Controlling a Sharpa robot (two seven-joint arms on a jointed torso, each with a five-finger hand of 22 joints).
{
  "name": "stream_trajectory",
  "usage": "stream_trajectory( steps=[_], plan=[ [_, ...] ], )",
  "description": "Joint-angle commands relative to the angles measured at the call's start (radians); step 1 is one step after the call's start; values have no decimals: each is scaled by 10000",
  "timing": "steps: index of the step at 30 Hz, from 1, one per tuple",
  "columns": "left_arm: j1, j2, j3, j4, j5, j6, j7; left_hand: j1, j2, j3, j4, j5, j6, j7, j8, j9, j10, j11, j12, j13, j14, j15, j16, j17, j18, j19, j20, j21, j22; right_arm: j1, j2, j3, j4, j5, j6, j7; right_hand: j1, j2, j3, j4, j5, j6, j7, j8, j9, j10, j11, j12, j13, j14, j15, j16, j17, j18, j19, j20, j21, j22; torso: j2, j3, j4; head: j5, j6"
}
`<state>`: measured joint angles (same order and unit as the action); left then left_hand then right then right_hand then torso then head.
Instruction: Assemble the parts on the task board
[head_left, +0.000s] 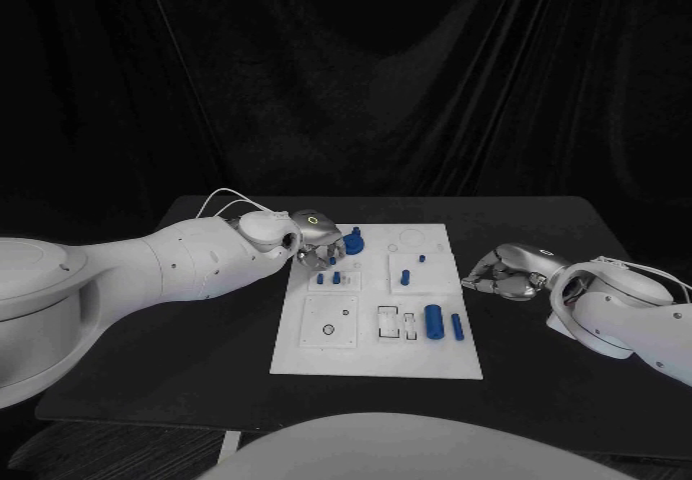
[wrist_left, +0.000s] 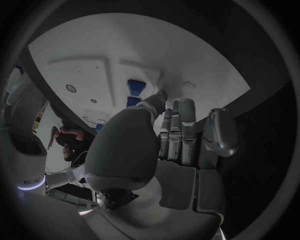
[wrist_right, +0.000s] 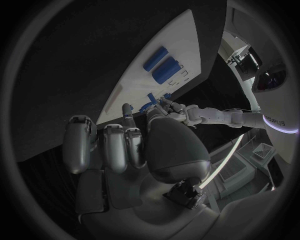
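Note:
The white task board (head_left: 372, 352) lies mid-table. Blue parts stand on it: a tall one (head_left: 353, 240) at the far left corner, small pegs (head_left: 327, 278) below it, and two long pieces (head_left: 434, 321) near the right edge. My left hand (head_left: 317, 243) hovers over the far left corner, fingertips beside the tall part. In the left wrist view its fingers (wrist_left: 181, 130) lie straight and close to the thumb, just short of two blue parts (wrist_left: 133, 94); whether anything is pinched is hidden. My right hand (head_left: 503, 273) hovers above the table right of the board, fingers (wrist_right: 115, 147) curled, holding nothing.
The black table (head_left: 173, 370) extends around the board on all sides. A white cable (head_left: 224, 198) loops above my left wrist. Square recessed plates (head_left: 330, 322) and slot frames (head_left: 392, 320) mark the board's near half.

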<state>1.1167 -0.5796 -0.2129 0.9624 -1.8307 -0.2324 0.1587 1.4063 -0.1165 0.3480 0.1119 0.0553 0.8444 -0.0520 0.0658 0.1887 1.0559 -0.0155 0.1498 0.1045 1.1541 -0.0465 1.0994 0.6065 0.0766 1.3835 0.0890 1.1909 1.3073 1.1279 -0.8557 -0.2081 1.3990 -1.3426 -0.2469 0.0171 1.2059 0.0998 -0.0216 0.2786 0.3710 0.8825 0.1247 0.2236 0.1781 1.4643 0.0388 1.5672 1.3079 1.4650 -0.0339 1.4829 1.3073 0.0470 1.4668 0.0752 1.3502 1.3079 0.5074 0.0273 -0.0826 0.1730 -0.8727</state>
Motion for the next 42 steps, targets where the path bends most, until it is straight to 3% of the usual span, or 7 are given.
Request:
stream_trajectory(
  steps=[1,9,21,24,29,36,42],
  plan=[
    [-19,-19,8,-28,-12,48,-204,-98,-44,-3,58,-52,-157,-45,-36,-26,-118,25,-86,15,-62,43,-51,-12,-6,-58,0,-45,1606,-27,-25,6,14,-16,36,-95,92,24,40,-14,28,12,-48,-14,-7,1065,0,36,2629,717,5,-53,944,83,85,-12,-66,1859,0,-1,0,43,1],
    [-19,-292,9,-144,-13,-443,-285,-63,-51,42,48,-55,-33,28,86,4,-195,-104,-114,65,-312,-9,-299,-436,46,-209,2,-340,1530,10,-144,8,98,27,-263,-24,110,-27,24,-33,19,7,-45,-19,-9,1065,1,36,2629,721,7,-41,964,75,101,-12,-34,1871,0,-2,2,366,1],
    [119,-1431,11,579,175,-1373,-158,-155,-183,81,204,-84,295,145,307,73,-1271,-421,-244,296,-2058,-132,-2328,-1442,811,-3464,97,-5916,-31,1061,-265,8,387,226,-975,83,447,-314,8,-181,-11,168,-90,40,9,795,-42,-177,2273,716,-27,-59,922,91,86,-38,-120,1858,-7,-11,-3,649,1],
    [203,-1820,11,920,1479,-1652,-51,-260,-118,44,436,-70,394,151,368,82,-1824,-477,-100,473,-3192,-181,-3771,-1934,785,-5653,202,-8162,-730,1543,-236,8,457,236,-1080,-19,658,-461,0,-247,-76,299,-122,74,16,338,-72,-586,1656,702,-52,-94,857,122,31,-59,-271,1817,-16,-12,-12,811,1],
    [287,-2241,11,1239,4430,-1712,821,-517,72,-267,634,79,236,670,283,29,-3107,-7,168,749,-5205,1107,-5828,-2609,326,-7724,659,-9888,-1475,2199,0,8,432,242,-1142,-179,952,-648,-10,-300,-105,454,-158,0,-21,-642,-117,-1684,243,692,-94,-126,796,131,21,-102,-354,1806,-22,-15,-12,946,1],
    [432,-2653,10,1792,9156,-741,2779,-1699,659,-1498,1700,1775,-419,1088,-33,-152,-6222,378,-318,134,-8441,1369,-8628,-4092,-164,-10082,1170,-11415,-2447,2731,446,9,390,-276,-632,-471,1466,-883,75,-353,-193,570,-136,-166,-89,-3168,-107,-5319,-3618,583,-86,-343,436,211,-140,-96,-808,1691,-24,-77,28,1002,1],
    [528,-2864,9,2390,13325,1184,4066,-2242,1617,-3398,1812,2375,-2153,1078,-20,-780,-8873,245,-735,-701,-11110,1576,-10779,-5834,252,-12886,1524,-11424,-6380,2846,765,9,277,-977,246,-611,2063,-1044,359,-456,-167,572,-151,-291,-133,-4361,-150,-8005,-6031,430,-118,-672,-77,312,-337,-128,-1357,1538,3,-130,88,935,1]
  ],
)
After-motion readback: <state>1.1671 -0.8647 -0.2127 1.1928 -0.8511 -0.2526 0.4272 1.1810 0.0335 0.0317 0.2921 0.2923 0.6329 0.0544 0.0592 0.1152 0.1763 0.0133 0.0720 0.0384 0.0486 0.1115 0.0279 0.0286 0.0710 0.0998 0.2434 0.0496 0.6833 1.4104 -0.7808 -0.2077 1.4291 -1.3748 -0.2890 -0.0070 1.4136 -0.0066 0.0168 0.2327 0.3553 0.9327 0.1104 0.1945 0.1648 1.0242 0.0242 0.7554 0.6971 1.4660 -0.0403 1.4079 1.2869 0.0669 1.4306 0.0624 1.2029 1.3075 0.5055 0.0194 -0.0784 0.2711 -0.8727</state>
